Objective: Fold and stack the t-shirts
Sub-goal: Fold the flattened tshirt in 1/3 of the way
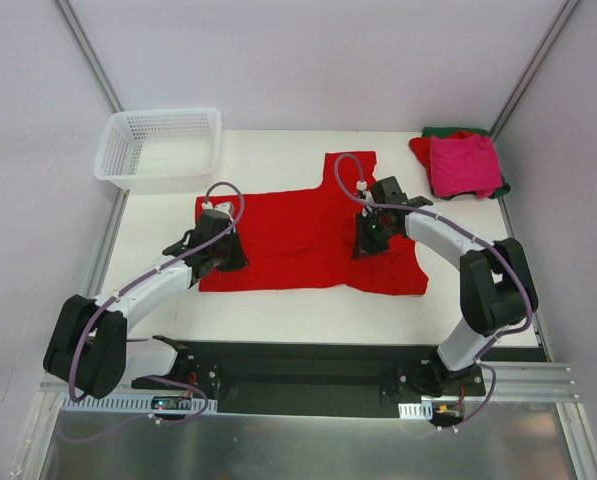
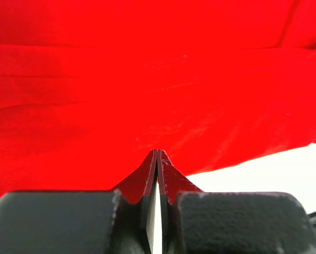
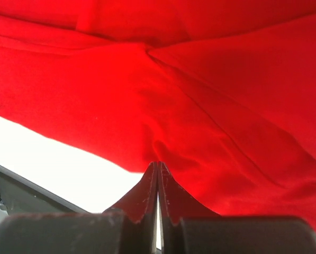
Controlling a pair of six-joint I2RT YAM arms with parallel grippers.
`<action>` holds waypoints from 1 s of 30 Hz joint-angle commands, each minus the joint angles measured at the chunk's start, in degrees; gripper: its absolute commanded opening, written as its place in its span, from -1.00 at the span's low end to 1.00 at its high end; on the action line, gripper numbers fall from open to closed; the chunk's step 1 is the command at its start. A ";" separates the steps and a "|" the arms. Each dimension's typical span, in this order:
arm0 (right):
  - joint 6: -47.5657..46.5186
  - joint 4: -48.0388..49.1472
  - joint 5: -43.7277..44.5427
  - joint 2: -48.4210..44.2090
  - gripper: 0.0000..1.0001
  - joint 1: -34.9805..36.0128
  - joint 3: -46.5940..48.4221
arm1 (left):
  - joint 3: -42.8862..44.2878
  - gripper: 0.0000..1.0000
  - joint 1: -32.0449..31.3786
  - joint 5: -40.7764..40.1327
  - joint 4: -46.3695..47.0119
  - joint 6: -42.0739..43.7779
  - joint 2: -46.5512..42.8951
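Red t-shirt [image 1: 298, 235] spread flat; left gripper [image 2: 156, 154], right gripper [image 3: 158, 166] shut and empty above it.

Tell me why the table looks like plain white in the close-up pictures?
Left wrist: bright light washes the table out to blank white beside the shirt. Right wrist: same white glare. Top view: gentler light, so the table shows edges.
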 commanded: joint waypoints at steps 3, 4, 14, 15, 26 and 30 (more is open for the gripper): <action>1.42 4.49 -0.96 3.95 -0.98 1.36 -0.62 | 2.05 -1.00 -0.49 -3.43 0.52 2.11 3.74; 1.33 4.49 -0.87 4.39 -0.98 1.63 -0.62 | 2.05 -1.00 -0.49 -3.43 0.87 2.02 4.18; 1.68 5.46 0.89 6.95 -0.98 3.12 -1.58 | 3.02 -1.00 -0.66 -5.01 4.39 2.20 9.90; 1.68 5.28 0.98 7.12 -0.98 3.30 -1.67 | 3.02 -1.00 -0.66 -4.93 4.65 2.20 10.68; 1.68 5.72 1.24 7.83 -0.98 3.92 -2.99 | 4.42 -1.00 -0.66 -7.21 5.80 2.64 14.12; 1.68 5.72 1.24 8.18 -0.98 4.18 -3.17 | 5.66 -1.00 -0.66 -7.83 5.97 2.90 15.26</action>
